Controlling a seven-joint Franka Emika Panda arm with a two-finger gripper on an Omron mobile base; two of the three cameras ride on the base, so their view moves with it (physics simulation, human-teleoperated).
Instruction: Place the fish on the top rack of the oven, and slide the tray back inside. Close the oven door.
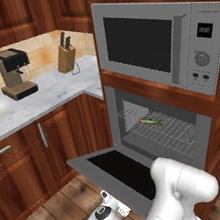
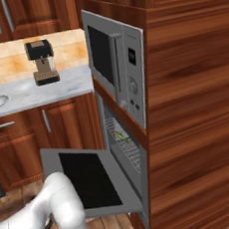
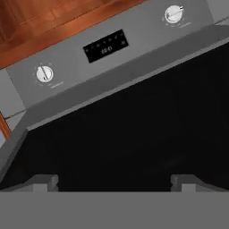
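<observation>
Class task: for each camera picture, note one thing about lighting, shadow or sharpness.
Left base view: the fish reads clearly against the dim oven cavity. Right base view: flat even light, the oven door glass plain black without glare. Hand view: black glass, no reflections; the control panel markings are too soft to read.

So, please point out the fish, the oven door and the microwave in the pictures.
fish [image 1: 151, 121], left base view, middle of its body on the rack.
oven door [image 1: 123, 169], left base view, black glass panel of the dropped door.
microwave [image 1: 139, 42], left base view, dark door window.
</observation>
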